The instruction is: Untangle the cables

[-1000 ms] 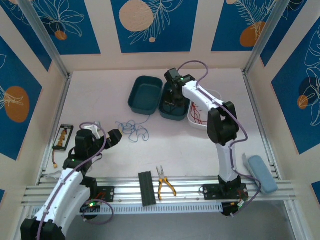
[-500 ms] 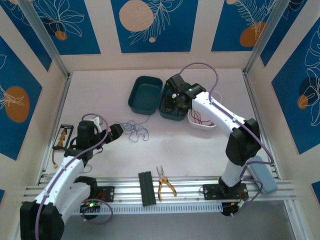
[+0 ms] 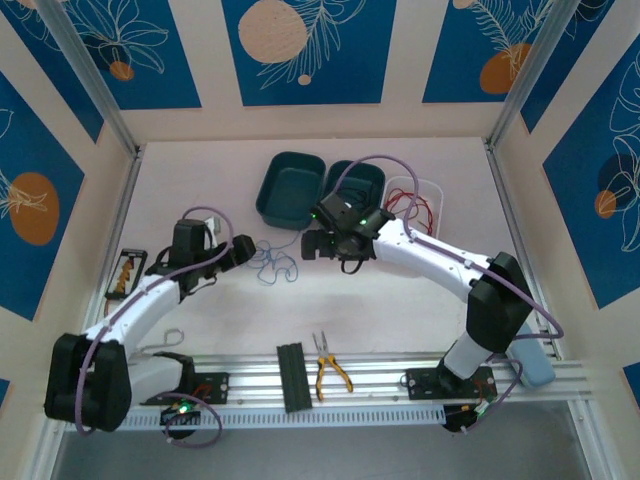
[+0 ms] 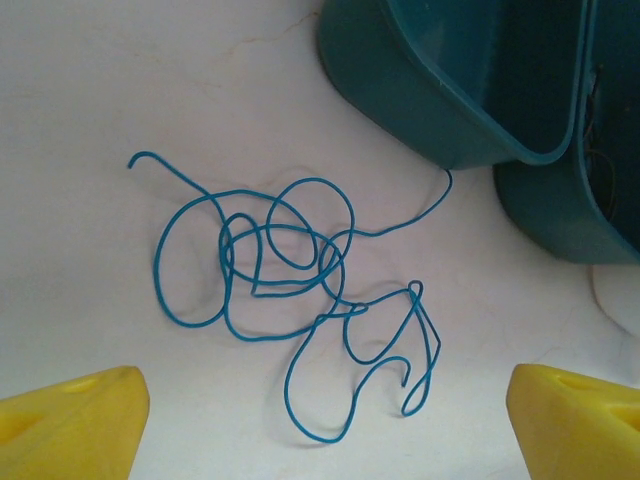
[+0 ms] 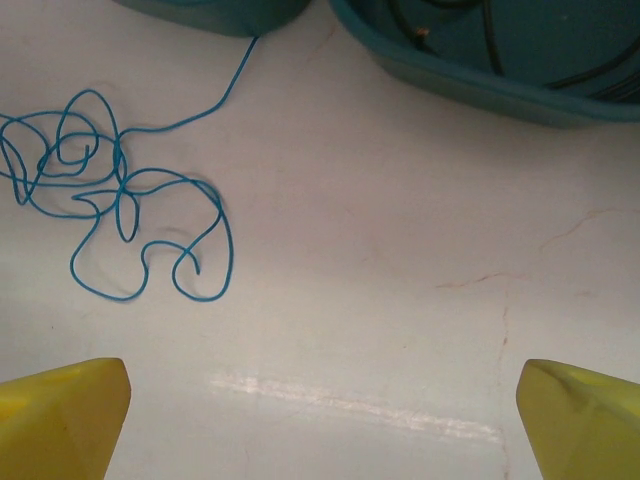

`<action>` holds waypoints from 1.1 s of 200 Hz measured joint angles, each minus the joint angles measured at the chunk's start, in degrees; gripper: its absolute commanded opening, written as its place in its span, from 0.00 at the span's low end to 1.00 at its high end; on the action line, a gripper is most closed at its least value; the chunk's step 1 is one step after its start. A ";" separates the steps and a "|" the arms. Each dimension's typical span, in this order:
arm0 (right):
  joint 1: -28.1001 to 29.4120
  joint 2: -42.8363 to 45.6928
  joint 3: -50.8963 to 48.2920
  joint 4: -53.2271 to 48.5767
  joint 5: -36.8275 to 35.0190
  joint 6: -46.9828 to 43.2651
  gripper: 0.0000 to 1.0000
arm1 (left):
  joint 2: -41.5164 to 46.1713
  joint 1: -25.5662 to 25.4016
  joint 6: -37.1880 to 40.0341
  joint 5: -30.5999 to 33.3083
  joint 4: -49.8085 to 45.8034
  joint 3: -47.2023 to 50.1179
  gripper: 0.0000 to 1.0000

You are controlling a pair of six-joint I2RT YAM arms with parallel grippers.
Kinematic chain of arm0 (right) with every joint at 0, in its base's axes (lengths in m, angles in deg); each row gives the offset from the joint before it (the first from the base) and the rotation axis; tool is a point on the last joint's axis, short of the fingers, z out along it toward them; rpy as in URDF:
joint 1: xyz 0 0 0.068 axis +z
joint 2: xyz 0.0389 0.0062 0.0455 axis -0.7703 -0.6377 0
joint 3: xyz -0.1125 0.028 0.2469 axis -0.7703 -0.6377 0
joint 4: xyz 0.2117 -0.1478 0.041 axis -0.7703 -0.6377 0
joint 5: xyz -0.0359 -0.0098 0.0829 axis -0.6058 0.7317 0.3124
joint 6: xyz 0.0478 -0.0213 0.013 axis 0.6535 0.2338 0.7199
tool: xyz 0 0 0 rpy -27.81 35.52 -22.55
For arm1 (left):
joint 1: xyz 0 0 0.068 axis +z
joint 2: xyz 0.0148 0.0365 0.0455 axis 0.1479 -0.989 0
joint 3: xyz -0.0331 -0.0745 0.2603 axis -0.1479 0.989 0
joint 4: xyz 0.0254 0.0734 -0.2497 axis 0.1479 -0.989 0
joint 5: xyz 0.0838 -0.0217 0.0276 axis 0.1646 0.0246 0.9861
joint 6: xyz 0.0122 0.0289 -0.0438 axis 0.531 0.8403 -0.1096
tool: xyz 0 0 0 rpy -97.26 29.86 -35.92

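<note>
The blue cable [image 4: 327,268] is seen tangled on the counter [image 4: 150,80] just beside the teal bin [image 4: 450,90], with left claw [image 4: 327,400] and right claw [image 5: 320,400] spread empty near that bin, so loops may be cinched tighter if a crossing is pulled.

Around my pale, faintly cracked white tabletop [image 3: 400,310] stand cream walls [image 3: 404,60] bearing blue leaf-patterned panels [image 3: 345,75]; a ribbed aluminium rail [image 3: 380,372] edges its near side.
</note>
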 measured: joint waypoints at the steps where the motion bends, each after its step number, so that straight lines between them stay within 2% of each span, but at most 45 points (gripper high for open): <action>1: 0.04 0.00 -0.02 0.04 0.00 0.04 0.99 | -0.28 -0.13 0.07 0.09 0.02 -0.11 0.85; 35: 1.86 -0.68 -0.28 1.79 0.00 2.36 0.99 | -7.17 -2.16 1.14 2.86 0.04 -2.91 0.68; 108: 3.30 -4.68 -0.28 4.17 1.38 4.70 0.99 | -18.47 -2.40 1.36 5.62 3.91 -6.97 0.37; 127: 3.30 -5.46 -0.28 4.59 2.21 4.92 0.99 | -20.90 -2.43 1.20 5.70 5.55 -7.80 0.17; 135: 3.30 -5.62 -0.28 4.76 2.43 4.98 0.99 | -21.81 -2.43 0.83 5.75 5.84 -8.24 0.12; 177: 3.39 -8.13 -0.26 5.44 4.17 5.57 0.99 | -22.32 -2.45 0.39 5.73 7.02 -8.72 0.00; 220: 3.23 -12.17 0.98 5.42 6.14 5.81 0.87 | -13.64 -2.51 1.66 4.63 4.81 -8.72 0.00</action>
